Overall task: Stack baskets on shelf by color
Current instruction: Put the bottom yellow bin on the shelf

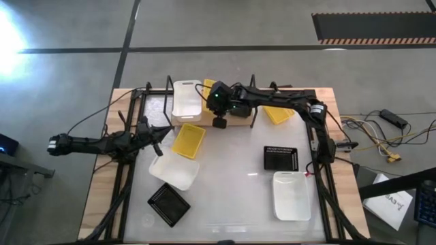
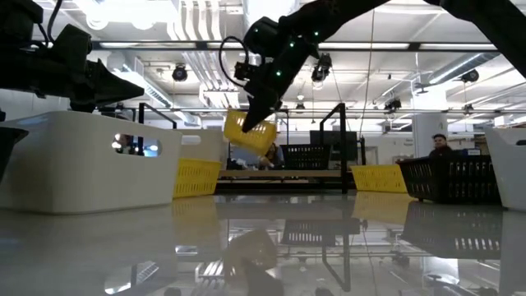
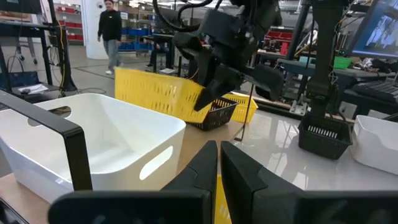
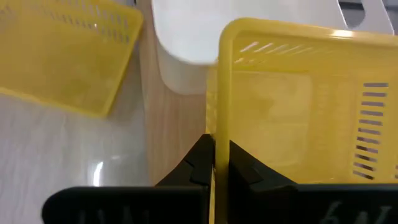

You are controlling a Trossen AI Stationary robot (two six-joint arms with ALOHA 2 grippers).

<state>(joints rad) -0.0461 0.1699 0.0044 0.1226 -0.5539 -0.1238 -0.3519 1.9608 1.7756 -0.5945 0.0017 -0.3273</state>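
I hold a yellow basket in my right gripper, the fingers pinched on one thin side wall, so it hangs from that single edge and tilts in the air above the shelf, just beside the white basket already standing at the shelf's left end. I judge the rim grip is there to leave the bottom free, so the basket can be lowered flat onto the plank next to the white one and begin the yellow pile. In the low view it hangs slanted, one corner lower than the rest, clear of the wood; its long axis seems to run roughly from front to back of the shelf, like the white basket's, though I cannot tell this exactly because my arm covers most of it from above. My left gripper, fingers pressed together on nothing, waits over the counter just left of another yellow basket that stands flat in front of the shelf. A third yellow basket lies near the shelf's right end. On the counter sit 2 white baskets and 2 black baskets, unsorted.
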